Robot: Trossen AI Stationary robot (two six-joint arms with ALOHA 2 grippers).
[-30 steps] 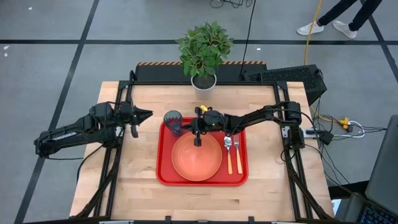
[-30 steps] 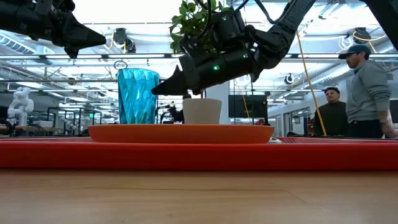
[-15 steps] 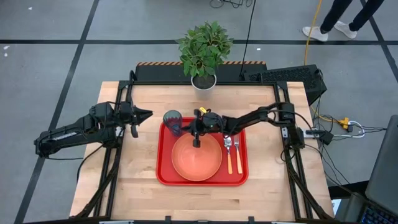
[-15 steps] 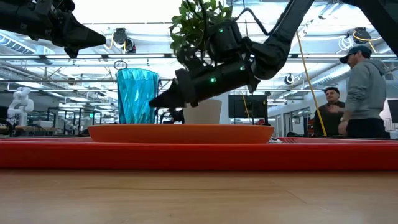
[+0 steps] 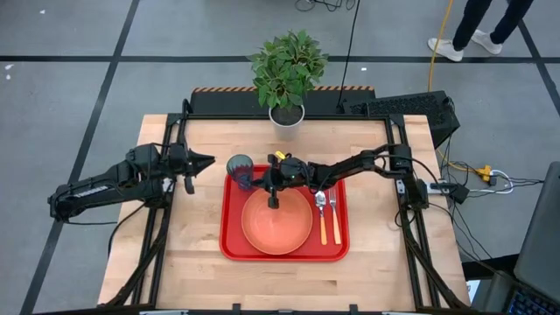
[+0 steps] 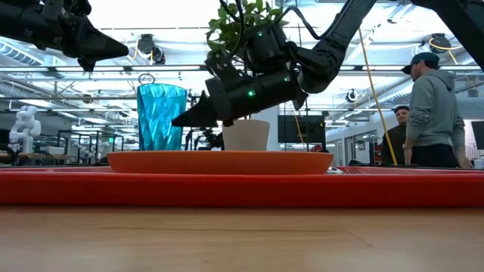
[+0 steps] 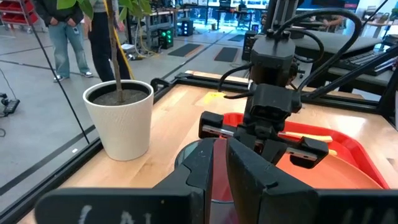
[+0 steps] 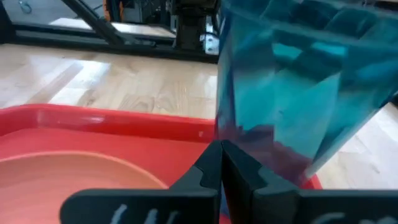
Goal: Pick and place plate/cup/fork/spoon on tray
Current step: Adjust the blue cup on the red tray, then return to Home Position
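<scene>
The red tray (image 5: 229,249) lies mid-table. On it rest the orange plate (image 5: 276,220) and, to the plate's right, the spoon (image 5: 321,214) and the fork (image 5: 334,214). The teal cup (image 5: 240,165) stands upright at the tray's far left corner. My right gripper (image 5: 255,179) is shut, reaches in from the right over the plate's far edge, and its tip is at the cup. My left gripper (image 5: 208,160) hangs above the table's left side. It points at the cup with a narrow gap between its fingers and holds nothing. My right gripper pushes the cup's side wall (image 8: 249,140) with its shut fingertips (image 8: 214,155). The fingers come nearly level, slanting a little down, from the table's right (image 6: 175,121). The cup stands upright on its base at the tray's corner.
A potted plant (image 5: 287,70) in a white pot (image 5: 287,116) stands at the far edge, just behind the tray. A black keyboard (image 5: 402,105) lies at the far right. Bare wood shows left, right and in front of the tray. People (image 6: 439,113) stand in the room beyond.
My right gripper has gone a little toward the table's left edge and down, staying shut. Its tip has reached the cup, which has slid slightly toward the left and stayed upright.
</scene>
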